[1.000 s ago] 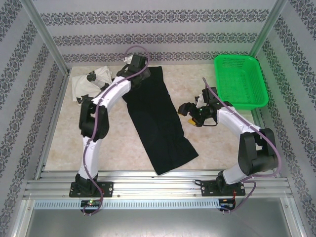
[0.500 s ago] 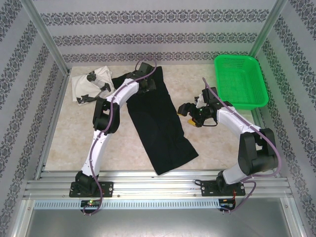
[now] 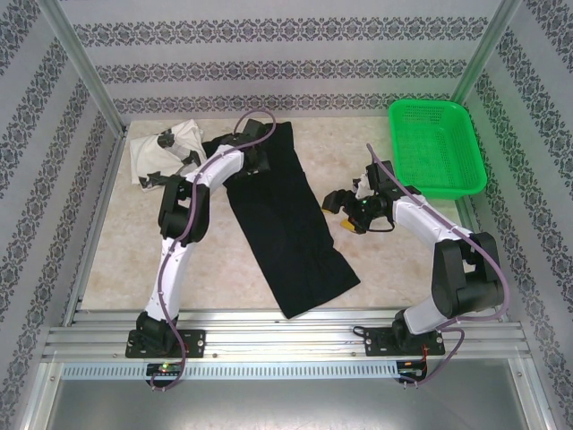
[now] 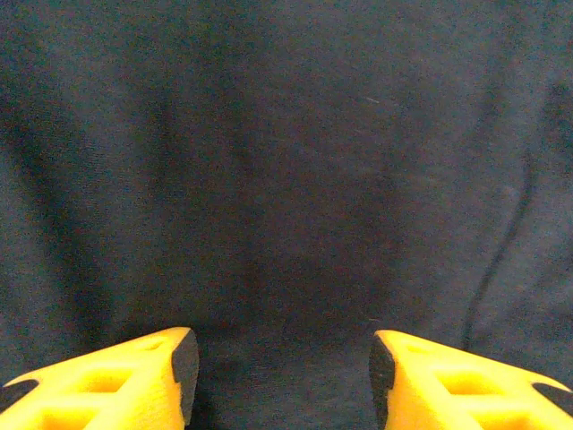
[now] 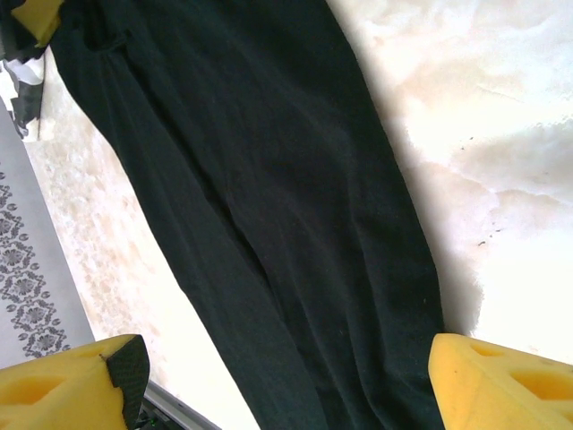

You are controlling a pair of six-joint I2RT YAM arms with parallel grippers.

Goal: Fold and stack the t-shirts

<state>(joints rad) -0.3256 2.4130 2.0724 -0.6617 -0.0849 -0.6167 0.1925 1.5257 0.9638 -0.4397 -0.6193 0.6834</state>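
Left gripper [image 4: 282, 381] fingers half-parted, empty, low over black tee [image 3: 286, 224] far end; right gripper [image 5: 277, 381] spread wide beside its right edge, bare table [image 3: 380, 264] nearby.

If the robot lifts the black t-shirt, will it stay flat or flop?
Probably flop: the long black cloth t-shirt lies limp, with soft creases in the right wrist view. It likely drapes from wherever it is pinched. It looks thin, so probably light.

Lab-style robot test booth: aluminium posts [image 3: 87, 72] framing wallpapered panels [image 3: 269, 67], a marble-look table [image 3: 125, 260], left arm [image 3: 168, 278] and right arm [image 3: 430, 222] bolted to slotted rails [image 3: 286, 339].
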